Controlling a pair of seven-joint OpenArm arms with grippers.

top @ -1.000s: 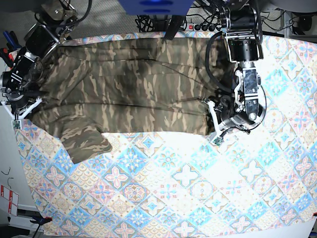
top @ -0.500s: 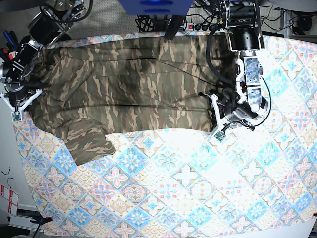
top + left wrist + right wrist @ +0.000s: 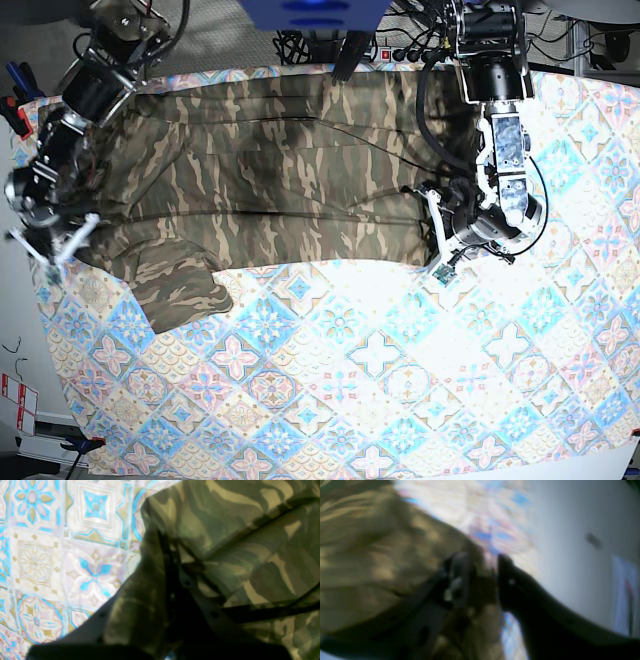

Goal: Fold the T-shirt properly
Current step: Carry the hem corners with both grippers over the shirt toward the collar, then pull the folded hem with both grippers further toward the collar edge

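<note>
Camouflage T-shirt (image 3: pixel 270 170) lies spread along the bench's (image 3: pixel 400 400) far edge. Left hand (image 3: pixel 445 225) stays clamped on its hem; right hand (image 3: pixel 482 570) has just parted, apparently releasing its end, so that fold looks placed.

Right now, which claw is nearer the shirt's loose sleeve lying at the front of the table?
The right claw, at the T-shirt's end just above the sleeve. The left claw pinches the far opposite edge.
</note>
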